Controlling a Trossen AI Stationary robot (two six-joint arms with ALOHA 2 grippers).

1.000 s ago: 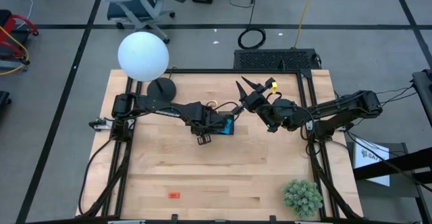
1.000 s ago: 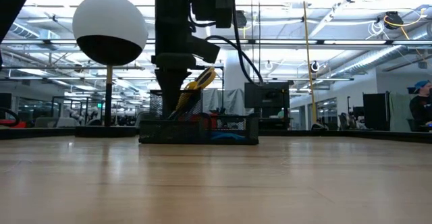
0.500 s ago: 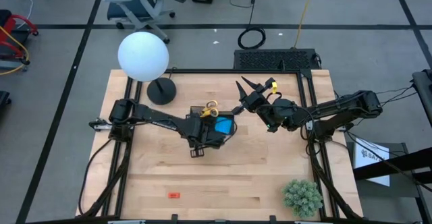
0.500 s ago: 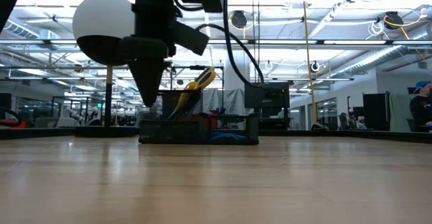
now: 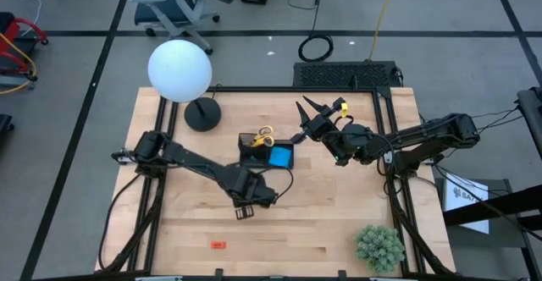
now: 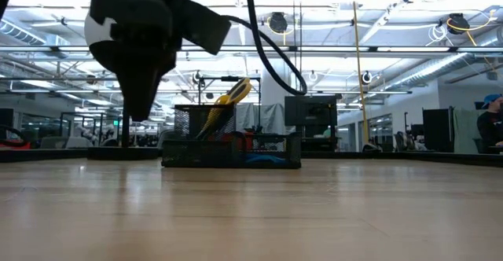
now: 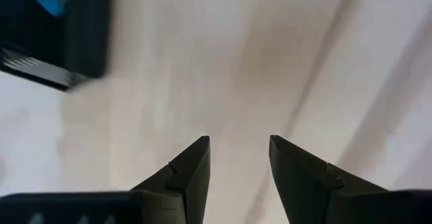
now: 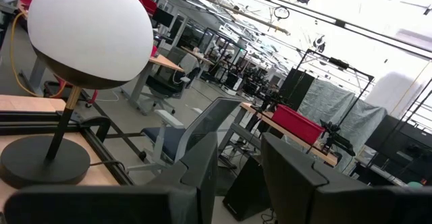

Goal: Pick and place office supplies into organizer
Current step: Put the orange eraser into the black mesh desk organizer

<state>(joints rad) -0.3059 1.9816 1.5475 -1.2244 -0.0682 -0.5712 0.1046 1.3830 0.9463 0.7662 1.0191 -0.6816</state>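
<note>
The black organizer (image 5: pixel 269 154) sits mid-table. Yellow-handled scissors (image 5: pixel 263 135) stand tilted in its far-left compartment, handles up and leaning on the mesh wall (image 6: pixel 226 102). The blue pad (image 5: pixel 280 157) lies in its right part. A small red piece (image 5: pixel 218 245) lies on the wood near the near edge. My left gripper (image 5: pixel 245 212) is open, pointing down over bare wood on the near side of the organizer (image 7: pixel 57 32). My right gripper (image 5: pixel 308 106) waits, open, raised right of the organizer. The pens are not in view.
A lamp with a white globe (image 5: pixel 179 69) and a black round base (image 5: pixel 203 113) stands at the far left. A green plant ball (image 5: pixel 379 247) sits at the near right corner. Bare wood lies between the organizer and the near edge (image 5: pixel 279 268).
My left gripper has drawn back from above the organizer toward the table's near edge and a little left, passing over bare wood. The scissors have stayed leaning in the organizer. The right arm has kept still.
</note>
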